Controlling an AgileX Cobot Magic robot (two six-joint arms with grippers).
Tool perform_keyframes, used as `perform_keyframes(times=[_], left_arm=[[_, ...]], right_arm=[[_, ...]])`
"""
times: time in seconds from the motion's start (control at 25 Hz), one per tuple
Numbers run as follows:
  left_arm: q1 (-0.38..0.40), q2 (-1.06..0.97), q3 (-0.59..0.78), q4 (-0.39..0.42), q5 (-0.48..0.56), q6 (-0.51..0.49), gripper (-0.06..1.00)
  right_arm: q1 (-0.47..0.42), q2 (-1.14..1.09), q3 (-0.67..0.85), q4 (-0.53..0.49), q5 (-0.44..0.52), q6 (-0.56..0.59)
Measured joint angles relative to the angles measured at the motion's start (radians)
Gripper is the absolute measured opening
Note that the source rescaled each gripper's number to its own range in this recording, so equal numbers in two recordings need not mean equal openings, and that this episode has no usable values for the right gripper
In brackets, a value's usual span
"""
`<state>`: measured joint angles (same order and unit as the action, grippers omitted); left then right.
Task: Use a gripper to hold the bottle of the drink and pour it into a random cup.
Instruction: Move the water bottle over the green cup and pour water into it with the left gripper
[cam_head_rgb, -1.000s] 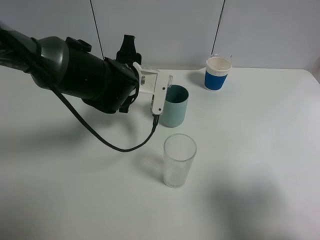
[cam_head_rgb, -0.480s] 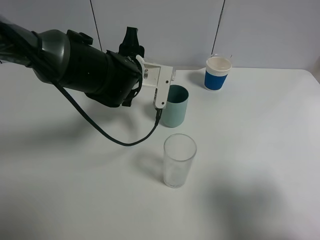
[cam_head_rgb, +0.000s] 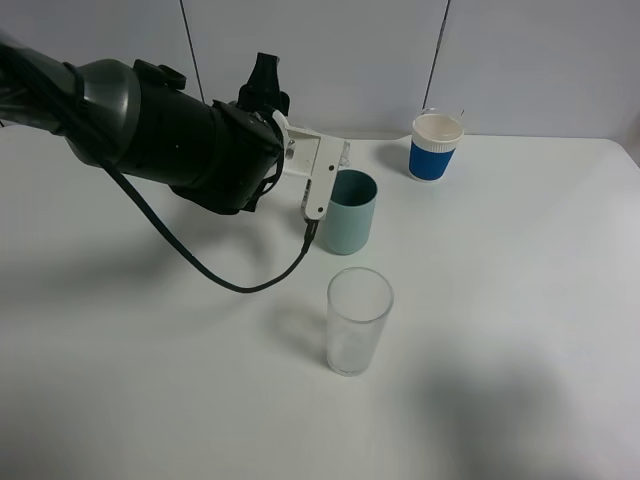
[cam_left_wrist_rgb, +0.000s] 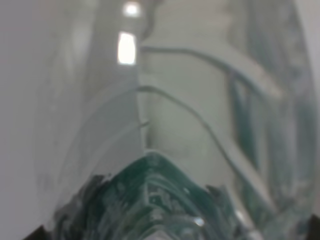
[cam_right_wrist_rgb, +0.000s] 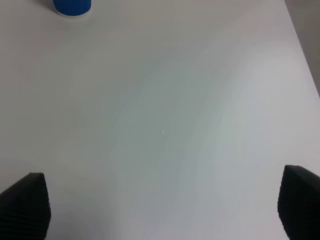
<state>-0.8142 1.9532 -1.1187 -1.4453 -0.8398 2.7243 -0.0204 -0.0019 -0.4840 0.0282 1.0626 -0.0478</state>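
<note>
My left gripper (cam_head_rgb: 322, 178), a white jaw block on the black arm, hangs tilted right beside the far-left rim of the teal-green cup (cam_head_rgb: 350, 215). It is shut on the bottle (cam_left_wrist_rgb: 165, 150), which fills the left wrist view: clear plastic with a dark green label (cam_left_wrist_rgb: 155, 200) close to the camera. Colourless drink (cam_left_wrist_rgb: 180, 115) shows as curved lines through the plastic. In the exterior high view the gripper hides most of the bottle. My right gripper (cam_right_wrist_rgb: 160, 210) is open and empty above bare table; its arm is outside the exterior high view.
A tall clear tumbler (cam_head_rgb: 358, 322) stands in front of the teal cup. A blue-and-white paper cup (cam_head_rgb: 436, 147) stands at the back right and also shows in the right wrist view (cam_right_wrist_rgb: 72, 6). A black cable (cam_head_rgb: 240, 285) loops over the white table (cam_head_rgb: 520, 300).
My left arm has lifted a little and moved slightly toward the teal cup, and the jaw block has turned slightly. The cups have not moved.
</note>
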Motion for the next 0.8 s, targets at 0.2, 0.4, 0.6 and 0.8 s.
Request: perform_keyframes(times=[0.2, 0.4, 0.6, 0.8], left_arm=[[0.000, 0.000, 0.000, 0.010, 0.000, 0.025, 0.04], [0.000, 0.000, 0.000, 0.015, 0.000, 0.032, 0.04], [0.000, 0.000, 0.000, 0.023, 0.000, 0.038, 0.04], [0.001, 0.000, 0.000, 0.035, 0.000, 0.045, 0.04]], right_arm=[[0.000, 0.000, 0.000, 0.000, 0.000, 0.000], [0.000, 0.000, 0.000, 0.000, 0.000, 0.000], [0.000, 0.000, 0.000, 0.000, 0.000, 0.000], [0.000, 0.000, 0.000, 0.000, 0.000, 0.000]])
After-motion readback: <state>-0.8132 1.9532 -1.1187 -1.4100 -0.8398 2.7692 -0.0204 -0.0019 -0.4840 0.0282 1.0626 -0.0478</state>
